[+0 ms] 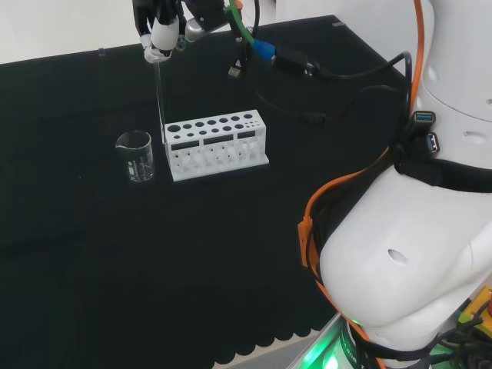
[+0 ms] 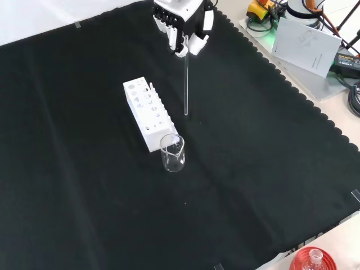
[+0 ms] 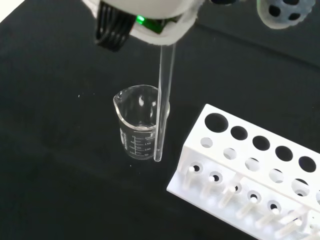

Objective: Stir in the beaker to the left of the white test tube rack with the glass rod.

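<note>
The hand (image 1: pixel 163 34) hangs above the bench at the top of the head view, its fingers curled round the top of a clear glass rod (image 1: pixel 159 92) that points straight down. The front view has the hand (image 2: pixel 183 25) at the top, with the rod (image 2: pixel 186 79) hanging beside the white test tube rack (image 2: pixel 147 112), its tip in the air above the cloth. A small clear beaker (image 1: pixel 136 156) stands just left of the rack (image 1: pixel 215 144) in the head view. In the wrist view the rod (image 3: pixel 164 100) hangs in front of the beaker (image 3: pixel 139 122), outside it.
A red ribbed stand with a flask (image 2: pixel 313 260) sits at the cloth's lower right corner in the front view. Papers and gear (image 2: pixel 306 42) lie beyond the cloth's right edge. The arm's white links (image 1: pixel 415 231) stand at the head view's right.
</note>
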Robot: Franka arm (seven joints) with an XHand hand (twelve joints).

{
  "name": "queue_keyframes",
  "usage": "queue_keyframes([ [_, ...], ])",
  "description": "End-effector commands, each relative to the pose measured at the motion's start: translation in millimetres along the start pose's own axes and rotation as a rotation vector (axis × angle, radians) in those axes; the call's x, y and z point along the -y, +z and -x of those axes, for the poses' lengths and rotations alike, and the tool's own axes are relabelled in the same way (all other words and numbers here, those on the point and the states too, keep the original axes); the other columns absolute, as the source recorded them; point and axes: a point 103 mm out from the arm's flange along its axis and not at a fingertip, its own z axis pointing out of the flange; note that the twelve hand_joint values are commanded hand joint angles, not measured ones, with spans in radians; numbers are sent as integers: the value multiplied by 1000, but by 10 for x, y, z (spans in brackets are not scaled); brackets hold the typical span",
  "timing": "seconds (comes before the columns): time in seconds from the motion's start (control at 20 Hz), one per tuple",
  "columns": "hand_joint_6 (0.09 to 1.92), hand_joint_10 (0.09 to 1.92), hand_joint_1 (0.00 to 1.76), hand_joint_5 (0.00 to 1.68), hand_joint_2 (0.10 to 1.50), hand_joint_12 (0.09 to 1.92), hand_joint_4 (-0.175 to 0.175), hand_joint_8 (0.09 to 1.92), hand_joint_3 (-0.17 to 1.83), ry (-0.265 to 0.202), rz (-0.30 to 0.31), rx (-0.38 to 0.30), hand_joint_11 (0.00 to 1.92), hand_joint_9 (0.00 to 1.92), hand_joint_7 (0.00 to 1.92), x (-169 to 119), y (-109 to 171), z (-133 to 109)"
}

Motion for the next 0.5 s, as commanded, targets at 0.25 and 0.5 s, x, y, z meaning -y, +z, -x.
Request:
queue_keyframes([
  [0.25,901,136,1179,1129,731,766,-175,487,642,0,0,-8,1563,1692,1467,17,20,45],
  [0.5,902,135,1179,1129,729,766,-175,485,644,0,0,-5,1563,1694,1467,20,-2,37],
])
